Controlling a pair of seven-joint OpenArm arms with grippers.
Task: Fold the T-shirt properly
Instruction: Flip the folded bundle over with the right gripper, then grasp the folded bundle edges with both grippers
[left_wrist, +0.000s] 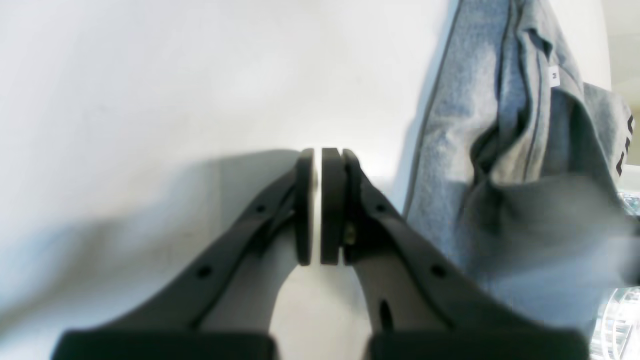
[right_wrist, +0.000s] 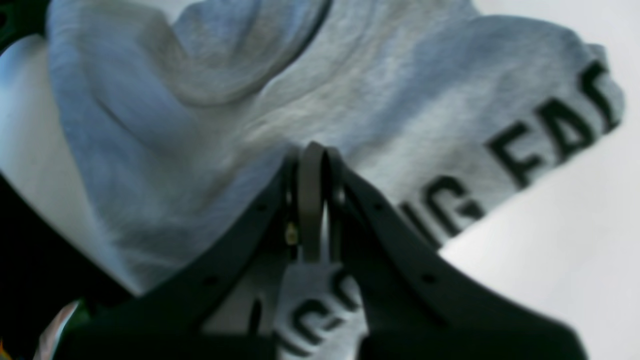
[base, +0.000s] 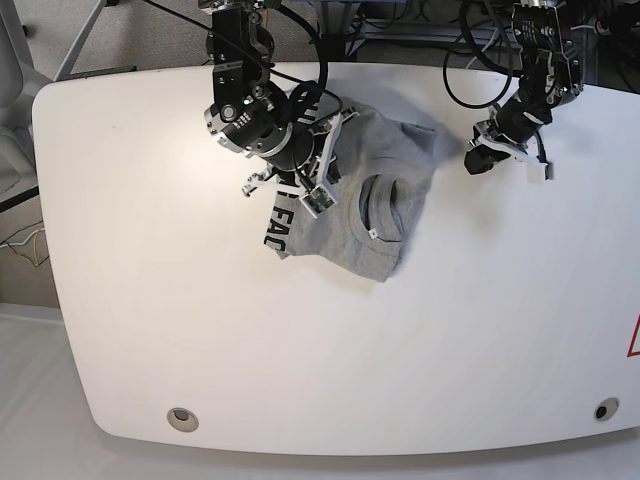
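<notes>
The heather-grey T-shirt (base: 395, 150) lies bunched on the white table (base: 150, 250) toward the back, its ribbed collar (base: 380, 205) facing up. Black lettering (right_wrist: 525, 150) runs along its turned-over left edge. My right gripper (right_wrist: 317, 150) is shut on nothing above the T-shirt near that lettering, and the cloth (right_wrist: 200, 125) lies below the fingertips; in the base view this gripper (base: 305, 188) is over the shirt's left part. My left gripper (left_wrist: 317, 155) is shut on nothing above bare table, with the T-shirt (left_wrist: 450, 150) and its white tag (left_wrist: 554, 76) off to one side. In the base view it (base: 472, 160) hovers just right of the shirt.
Cables hang behind the table's back edge (base: 400, 40). Two round holes (base: 181, 417) (base: 600, 410) sit near the front corners. A red mark (base: 633, 335) shows at the right edge. Bare white tabletop stretches in front of the shirt.
</notes>
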